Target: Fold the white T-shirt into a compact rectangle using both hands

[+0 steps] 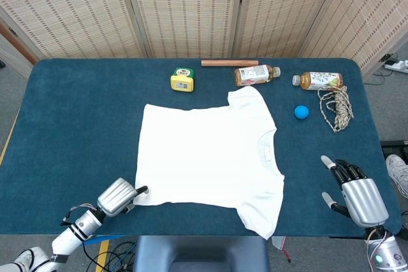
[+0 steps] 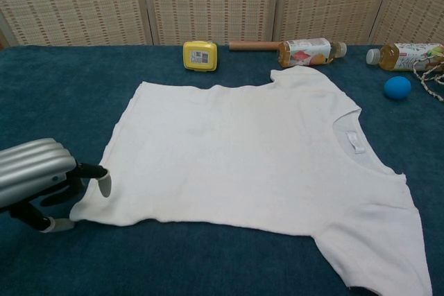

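The white T-shirt (image 1: 207, 154) (image 2: 243, 150) lies flat on the blue table, collar toward the right and hem toward the left. My left hand (image 1: 118, 197) (image 2: 35, 178) is at the hem's near corner. One fingertip (image 2: 104, 184) lies over the cloth edge, and the thumb (image 2: 59, 225) sits low beside the corner, apart from that fingertip. My right hand (image 1: 357, 195) shows only in the head view. It hovers by the table's near right edge with its fingers spread, holding nothing and well clear of the sleeve.
Along the far edge lie a yellow tape measure (image 1: 182, 80) (image 2: 200, 55), a wooden rod (image 1: 229, 63), and two bottles (image 1: 256, 74) (image 1: 322, 80). A blue ball (image 1: 301, 112) and a coiled rope (image 1: 338, 107) sit to the right of the shirt.
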Tool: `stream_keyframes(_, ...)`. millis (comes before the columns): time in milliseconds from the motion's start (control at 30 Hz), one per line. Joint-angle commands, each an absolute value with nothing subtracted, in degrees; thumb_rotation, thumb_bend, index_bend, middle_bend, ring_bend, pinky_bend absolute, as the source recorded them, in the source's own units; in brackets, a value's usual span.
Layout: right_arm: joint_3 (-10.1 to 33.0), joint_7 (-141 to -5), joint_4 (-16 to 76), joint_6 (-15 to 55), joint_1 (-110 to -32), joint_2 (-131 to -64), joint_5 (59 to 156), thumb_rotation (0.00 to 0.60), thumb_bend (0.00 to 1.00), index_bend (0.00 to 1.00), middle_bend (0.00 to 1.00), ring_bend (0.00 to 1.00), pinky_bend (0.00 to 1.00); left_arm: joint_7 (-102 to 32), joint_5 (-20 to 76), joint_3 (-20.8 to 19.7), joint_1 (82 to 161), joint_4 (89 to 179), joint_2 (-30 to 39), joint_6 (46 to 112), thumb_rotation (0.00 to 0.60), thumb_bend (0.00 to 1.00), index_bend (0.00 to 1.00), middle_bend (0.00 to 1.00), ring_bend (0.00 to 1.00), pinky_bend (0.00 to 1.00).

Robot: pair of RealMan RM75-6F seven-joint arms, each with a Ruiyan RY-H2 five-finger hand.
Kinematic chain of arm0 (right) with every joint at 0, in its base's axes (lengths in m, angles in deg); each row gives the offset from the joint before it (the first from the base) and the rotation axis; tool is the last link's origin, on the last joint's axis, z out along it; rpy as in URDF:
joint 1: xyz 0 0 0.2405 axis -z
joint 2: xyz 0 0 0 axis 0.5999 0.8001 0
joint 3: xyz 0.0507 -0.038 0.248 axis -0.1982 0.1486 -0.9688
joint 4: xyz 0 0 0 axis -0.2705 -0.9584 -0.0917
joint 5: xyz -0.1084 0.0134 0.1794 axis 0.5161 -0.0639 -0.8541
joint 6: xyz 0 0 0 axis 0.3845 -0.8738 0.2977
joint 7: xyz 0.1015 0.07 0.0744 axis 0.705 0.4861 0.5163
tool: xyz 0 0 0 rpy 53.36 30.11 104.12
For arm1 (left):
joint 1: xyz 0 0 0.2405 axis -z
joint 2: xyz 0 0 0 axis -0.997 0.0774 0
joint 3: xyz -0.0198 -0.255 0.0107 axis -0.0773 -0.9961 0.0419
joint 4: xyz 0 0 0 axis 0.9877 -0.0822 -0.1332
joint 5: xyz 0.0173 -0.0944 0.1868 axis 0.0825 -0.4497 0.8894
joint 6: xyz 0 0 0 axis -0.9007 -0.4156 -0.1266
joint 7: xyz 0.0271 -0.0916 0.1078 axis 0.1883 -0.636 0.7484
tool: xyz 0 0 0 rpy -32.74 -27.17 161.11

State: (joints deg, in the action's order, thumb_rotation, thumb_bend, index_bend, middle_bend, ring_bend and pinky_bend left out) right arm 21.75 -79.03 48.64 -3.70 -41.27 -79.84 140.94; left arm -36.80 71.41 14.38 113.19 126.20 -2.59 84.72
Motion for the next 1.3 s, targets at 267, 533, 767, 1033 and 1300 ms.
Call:
stream_keyframes(267, 21.6, -78.3, 48.0, -3.9, -41.3, -80.1, 140.7, 0.6, 0.29, 0.08, 0.3, 0.24, 0.27, -38.5, 69.6, 14.1, 114.2, 125.0, -4.6, 83.7, 0.6, 0.25, 0.44, 0.92, 0.87, 0.97)
stream_keyframes(533, 21.7, -78.5, 47.9, -3.2, -41.6, -80.2, 140.8, 0.6, 0.29, 0.08, 0.31, 0.25, 0.28, -40.5, 69.2, 14.2, 114.9, 124.7, -5.5, 84.1, 0.6, 0.43, 0.5, 0.93, 0.88, 0.97)
stream_keyframes(767, 22.5, -78.7, 47.8, -1.6, -42.6, -80.4, 142.0, 0.6, 0.32, 0.08, 0.32, 0.26, 0.31, -41.1, 68.7, 14.3, 115.4, 124.4, -6.5, 83.7, 0.6, 0.49, 0.57, 0.94, 0.88, 0.98)
stream_keyframes(1033, 23.7, -83.1, 45.7, 1.3, -45.5, -82.0, 147.2, 0.6, 0.34, 0.13, 0.42, 0.43, 0.51, -41.0, 68.4, 14.1, 115.6, 125.2, -6.4, 84.8, 0.6, 0.49, 0.61, 0.94, 0.89, 0.98)
stream_keyframes(1300, 25.5, -81.9, 39.3, 4.5, -49.1, -87.8, 152.0, 0.6, 0.21, 0.32, 0.79, 0.89, 1.0, -39.7, 68.4, 14.4, 115.8, 127.0, -5.9, 84.7, 0.6, 0.49, 0.61, 0.94, 0.89, 0.98)
